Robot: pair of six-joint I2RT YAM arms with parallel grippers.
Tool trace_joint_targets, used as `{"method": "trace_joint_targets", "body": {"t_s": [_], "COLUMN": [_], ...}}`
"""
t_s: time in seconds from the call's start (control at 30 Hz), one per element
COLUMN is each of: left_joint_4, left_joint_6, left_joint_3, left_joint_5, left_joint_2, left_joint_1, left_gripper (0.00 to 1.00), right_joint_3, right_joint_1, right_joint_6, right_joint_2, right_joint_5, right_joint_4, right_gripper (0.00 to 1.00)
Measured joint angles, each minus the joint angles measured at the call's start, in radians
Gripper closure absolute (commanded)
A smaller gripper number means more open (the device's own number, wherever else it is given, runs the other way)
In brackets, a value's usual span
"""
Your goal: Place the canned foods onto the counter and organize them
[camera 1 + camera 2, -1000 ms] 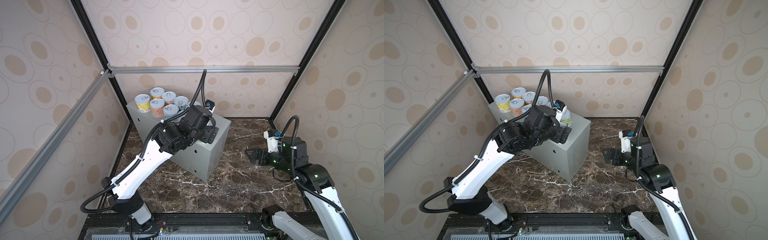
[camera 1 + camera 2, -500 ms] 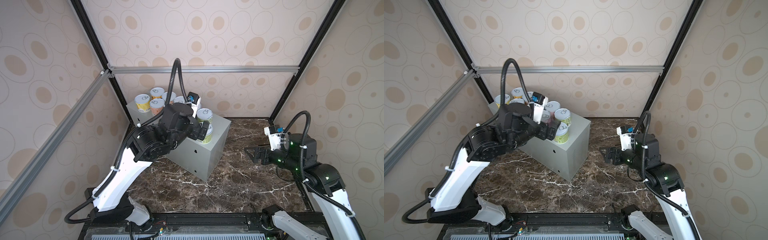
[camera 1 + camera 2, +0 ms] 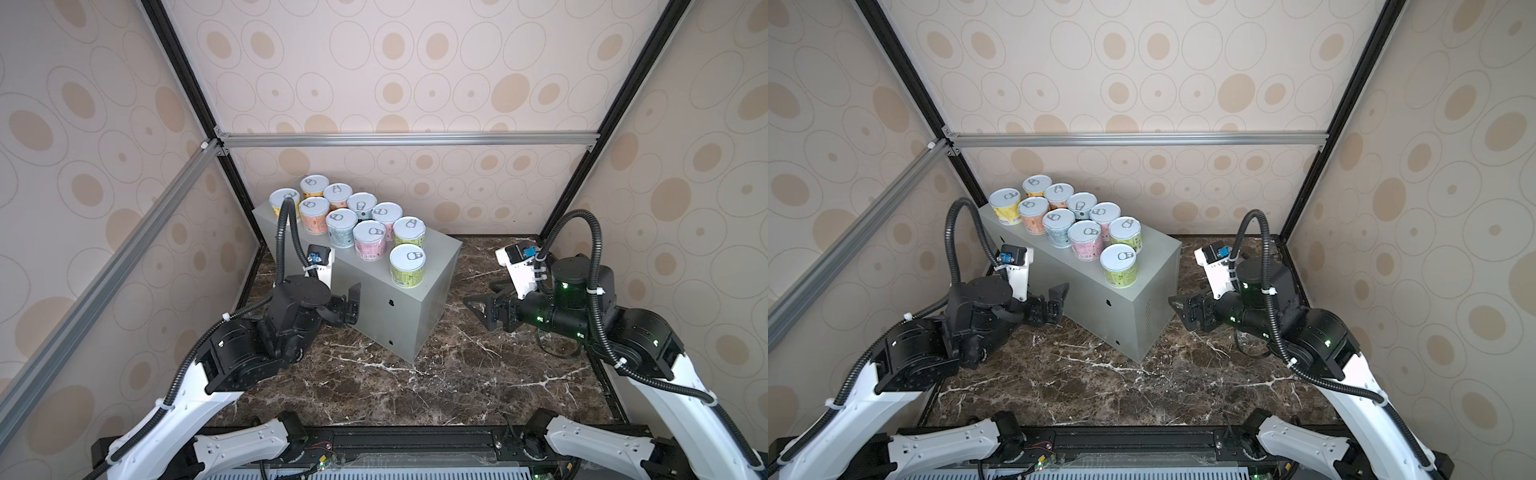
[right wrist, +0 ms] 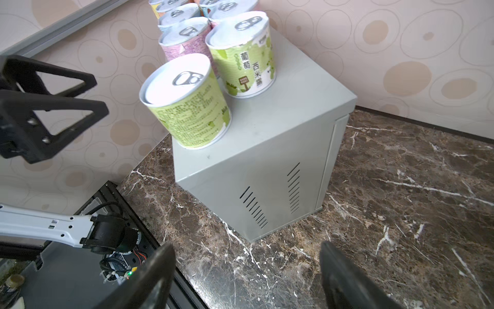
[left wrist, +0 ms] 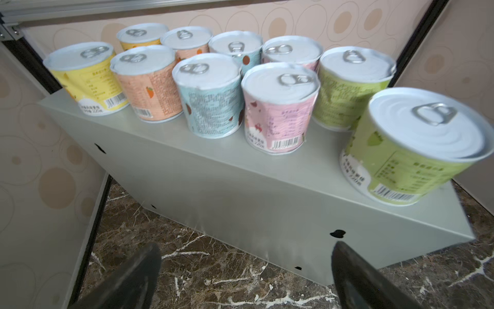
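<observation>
The dark marble floor (image 3: pixel 478 374) holds a big grey bench (image 3: pixel 442 253). Ten cans (image 3: pixel 341 226) stand upright on top of the bench. Nine are packed close in two rows, and one green can (image 3: pixel 407 266) stands a little apart near the edge. The left tool (image 5: pixel 244 250) and the right tool (image 4: pixel 246 247) are both spread wide and hold nothing. Each is low beside the bench.

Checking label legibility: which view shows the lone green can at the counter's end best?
The right wrist view: the green can is whole, close and sharp. In the left wrist view it is large but blurred; both top views show it small, mostly its lid.
</observation>
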Motion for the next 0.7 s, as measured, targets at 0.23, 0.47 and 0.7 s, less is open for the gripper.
{"method": "trace_joint_targets", "body": {"t_s": [0.23,0.47,0.7], "left_joint_4": [0.007,0.062,0.174], "left_joint_6": [-0.098,-0.132,-0.132], "left_joint_3": [-0.24,-0.406,-0.576], "left_joint_5": [-0.023,-0.03,0.076], "left_joint_2": [-0.125,-0.127,-0.157], "left_joint_1": [0.0,0.008,0.095], "left_gripper": [0.01,0.01,0.01], "right_joint_3": [0.068,0.148,0.201], "right_joint_1": [0.182,0.268,0.273], "right_joint_6": [0.002,0.009,0.04], "right_joint_2": [0.099,0.209,0.279], "right_joint_5": [0.159,0.253,0.285], "right_joint_4": [0.008,0.024,0.038], "right_gripper": [0.19,0.24,0.25]}}
